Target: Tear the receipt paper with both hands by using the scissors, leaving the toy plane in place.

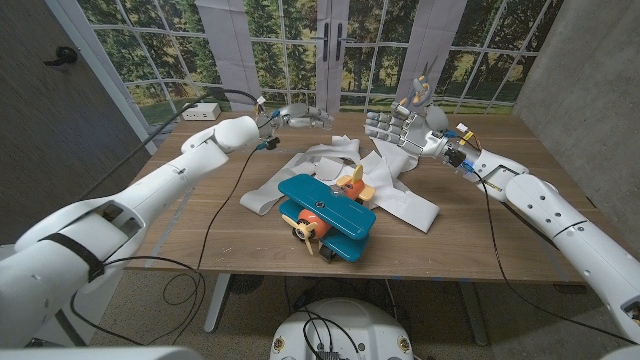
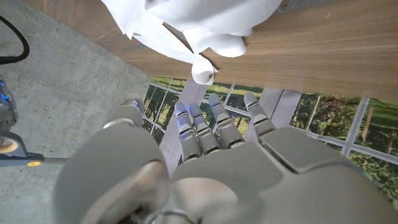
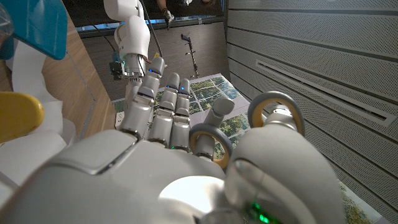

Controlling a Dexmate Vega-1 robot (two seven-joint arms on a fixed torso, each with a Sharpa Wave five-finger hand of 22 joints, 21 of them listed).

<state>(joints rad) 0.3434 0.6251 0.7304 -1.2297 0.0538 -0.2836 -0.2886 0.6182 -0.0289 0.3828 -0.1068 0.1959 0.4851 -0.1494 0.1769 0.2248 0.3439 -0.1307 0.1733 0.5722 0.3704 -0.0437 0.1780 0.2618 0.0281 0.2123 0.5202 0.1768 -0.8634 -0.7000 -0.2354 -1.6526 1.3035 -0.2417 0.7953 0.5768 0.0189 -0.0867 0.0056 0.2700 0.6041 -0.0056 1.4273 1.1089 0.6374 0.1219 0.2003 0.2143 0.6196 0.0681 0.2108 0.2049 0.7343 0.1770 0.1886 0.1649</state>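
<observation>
Right hand (image 1: 398, 128): raised above the table's far right part, just past the paper's far end. It holds the scissors (image 1: 424, 88), whose blades point up toward the window; in the right wrist view the grey handle rings (image 3: 277, 112) sit around the thumb and a finger, the other fingers (image 3: 163, 99) reaching out straight.
Left hand (image 1: 300, 116): near the table's far edge, left of the middle, just beyond the paper. In the left wrist view its fingers (image 2: 211, 121) are stretched out and apart, with nothing in them; a curled end of the paper (image 2: 202, 73) lies just ahead of the fingertips.
Paper (image 1: 330, 165): a long white crumpled strip, spread over the middle of the table (image 1: 470, 240). One end runs toward the far edge by the left hand, another toward the right, where it lies flat.
Plane (image 1: 325, 212): teal wings, an orange body and a yellow tail, by the table's near edge in the middle. It sits on part of the paper, nose toward the near edge.
Box (image 1: 201, 111): small and white, at the table's far left corner, with the left arm's cable passing in front of it.
</observation>
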